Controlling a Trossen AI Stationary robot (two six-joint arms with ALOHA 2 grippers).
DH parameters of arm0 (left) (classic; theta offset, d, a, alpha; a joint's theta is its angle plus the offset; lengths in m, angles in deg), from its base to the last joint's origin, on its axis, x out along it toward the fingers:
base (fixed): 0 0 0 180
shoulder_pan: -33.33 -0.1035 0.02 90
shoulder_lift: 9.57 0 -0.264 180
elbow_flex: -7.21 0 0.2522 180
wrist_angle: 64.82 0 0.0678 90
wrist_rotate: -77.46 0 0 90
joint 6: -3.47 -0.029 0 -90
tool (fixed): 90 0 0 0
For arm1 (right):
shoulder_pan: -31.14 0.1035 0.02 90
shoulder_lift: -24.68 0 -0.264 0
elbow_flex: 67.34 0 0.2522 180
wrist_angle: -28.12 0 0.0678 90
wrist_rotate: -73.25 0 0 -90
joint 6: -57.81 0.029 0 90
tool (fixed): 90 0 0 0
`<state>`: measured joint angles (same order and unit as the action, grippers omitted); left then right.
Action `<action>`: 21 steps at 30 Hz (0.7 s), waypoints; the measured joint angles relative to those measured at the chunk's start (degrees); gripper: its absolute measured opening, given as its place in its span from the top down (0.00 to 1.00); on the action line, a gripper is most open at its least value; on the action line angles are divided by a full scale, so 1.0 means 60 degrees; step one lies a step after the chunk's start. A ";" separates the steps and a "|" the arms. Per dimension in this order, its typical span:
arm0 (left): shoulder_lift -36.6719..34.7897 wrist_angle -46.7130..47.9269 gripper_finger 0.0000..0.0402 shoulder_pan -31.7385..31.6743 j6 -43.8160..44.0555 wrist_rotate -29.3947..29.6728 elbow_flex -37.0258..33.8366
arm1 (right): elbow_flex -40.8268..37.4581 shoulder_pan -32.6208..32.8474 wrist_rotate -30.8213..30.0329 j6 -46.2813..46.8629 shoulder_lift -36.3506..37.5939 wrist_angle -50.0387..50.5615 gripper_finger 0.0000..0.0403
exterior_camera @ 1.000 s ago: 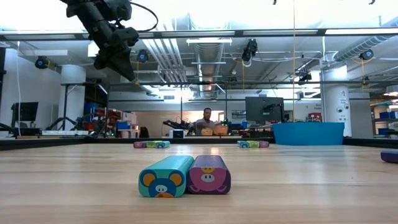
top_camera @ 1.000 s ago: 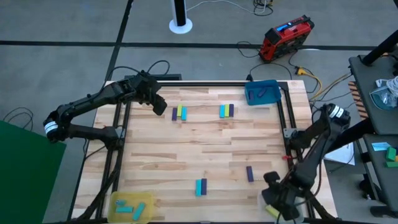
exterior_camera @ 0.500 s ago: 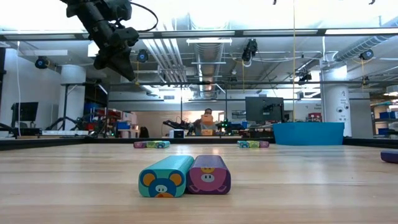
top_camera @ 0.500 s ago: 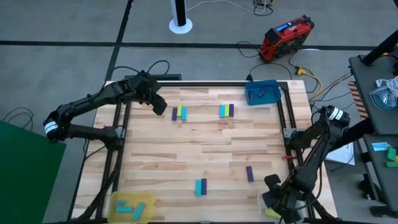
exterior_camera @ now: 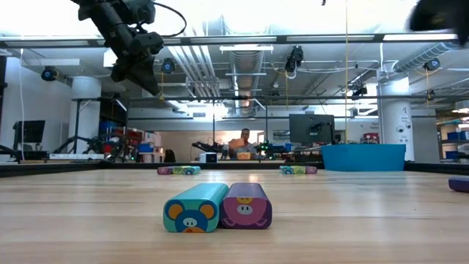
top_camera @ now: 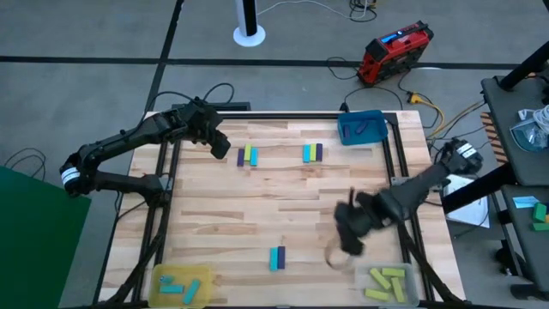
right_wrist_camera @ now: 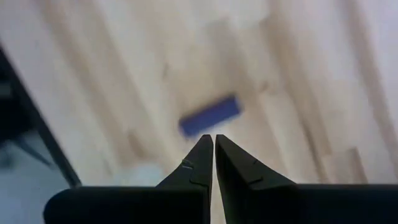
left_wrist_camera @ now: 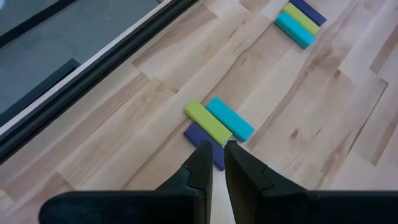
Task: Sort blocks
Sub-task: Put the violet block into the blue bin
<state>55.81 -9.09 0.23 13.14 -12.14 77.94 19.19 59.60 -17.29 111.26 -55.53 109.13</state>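
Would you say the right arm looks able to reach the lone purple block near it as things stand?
Probably yes. The right gripper hangs just above the purple block, fingers shut and empty, with bare wood around the block and nothing between them. It would need to open first.

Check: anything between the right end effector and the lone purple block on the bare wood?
Nothing visible. The right end effector, fingers shut, hangs above the purple block; only bare table around it. The left end effector waits over the far three-block group.
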 joint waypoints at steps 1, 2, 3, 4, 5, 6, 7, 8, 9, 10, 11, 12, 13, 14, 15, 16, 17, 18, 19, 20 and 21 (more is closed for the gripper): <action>0.0000 0.0000 0.95 0.0000 -0.0019 0.0001 0.0000 | 0.0072 -0.0508 -0.0002 -0.0009 0.0002 -0.0031 0.97; 0.0000 0.0000 0.95 0.0000 -0.0025 0.0000 0.0000 | 0.0130 -0.1024 -0.0012 -0.0013 -0.0012 -0.0049 0.97; 0.0000 0.0000 0.95 0.0000 -0.0025 0.0000 0.0000 | 0.0194 -0.1525 -0.0014 -0.0011 -0.0035 -0.0049 0.97; 0.0000 0.0000 0.95 0.0000 -0.0025 0.0000 0.0000 | 0.0252 -0.2023 -0.0017 -0.0011 -0.0066 -0.0064 0.97; 0.0000 -0.0004 0.95 0.0000 -0.0029 0.0000 0.0000 | 0.0305 -0.2526 -0.0020 -0.0011 -0.0078 -0.0097 0.97; 0.0000 -0.0004 0.95 0.0000 -0.0029 0.0000 0.0000 | 0.0331 -0.3004 -0.0019 -0.0011 -0.0082 -0.0163 0.97; 0.0000 -0.0004 0.95 0.0000 -0.0029 0.0000 0.0000 | 0.0332 -0.3502 -0.0017 -0.0008 -0.0082 -0.0271 0.97; 0.0000 -0.0007 0.95 0.0000 -0.0029 0.0000 0.0000 | 0.0332 -0.3994 -0.0017 -0.0002 -0.0082 -0.0430 0.97; 0.0000 -0.0010 0.95 0.0000 -0.0030 0.0000 0.0000 | 0.0332 -0.4461 -0.0017 0.0004 -0.0090 -0.0632 0.97; 0.0000 -0.0022 0.95 0.0000 -0.0033 0.0000 0.0000 | 0.0332 -0.4970 -0.0016 0.0004 -0.0094 -0.0827 0.97; 0.0000 -0.0034 0.95 0.0000 -0.0033 0.0000 0.0000 | 0.0328 -0.5428 -0.0017 0.0004 -0.0097 -0.1018 0.97; 0.0000 -0.0040 0.95 0.0000 -0.0037 0.0000 0.0000 | 0.0328 -0.5869 -0.0023 0.0032 -0.0122 -0.1242 0.97; 0.0000 -0.0040 0.95 0.0000 -0.0069 0.0000 0.0000 | 0.0328 -0.6291 -0.0059 0.0125 -0.0158 -0.1473 0.97; 0.0000 -0.0053 0.95 0.0000 -0.0107 0.0000 0.0000 | 0.0328 -0.6702 -0.0129 0.0215 -0.0206 -0.1668 0.97; 0.0000 -0.0067 0.95 0.0000 -0.0152 0.0000 0.0000 | 0.0328 -0.7080 -0.0181 0.0360 -0.0273 -0.1819 0.97; 0.0000 -0.0076 0.95 0.0000 -0.0203 0.0000 0.0000 | 0.0328 -0.7431 -0.0190 0.0466 -0.0369 -0.1993 0.97; 0.0000 -0.0080 0.95 0.0000 -0.0260 0.0000 0.0000 | 0.0328 -0.7729 -0.0183 0.0563 -0.0466 -0.2191 0.97; 0.0000 -0.0088 0.95 0.0000 -0.0296 0.0000 0.0000 | 0.0328 -0.7999 -0.0170 0.0598 -0.0577 -0.2345 0.97; 0.0000 -0.0103 0.95 0.0000 -0.0339 0.0000 0.0000 | 0.0328 -0.8231 -0.0162 0.0598 -0.0706 -0.2420 0.97; 0.0000 -0.0129 0.95 0.0000 -0.0369 0.0000 0.0000 | 0.0328 -0.8395 -0.0159 0.0601 -0.0854 -0.2472 0.97; 0.0000 -0.0172 0.95 0.0000 -0.0409 0.0000 0.0000 | 0.0328 -0.8540 -0.0152 0.0601 -0.1003 -0.2535 0.97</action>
<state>55.81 -10.12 0.23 10.69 -12.14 77.94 21.16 8.36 -18.20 114.87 -61.55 93.92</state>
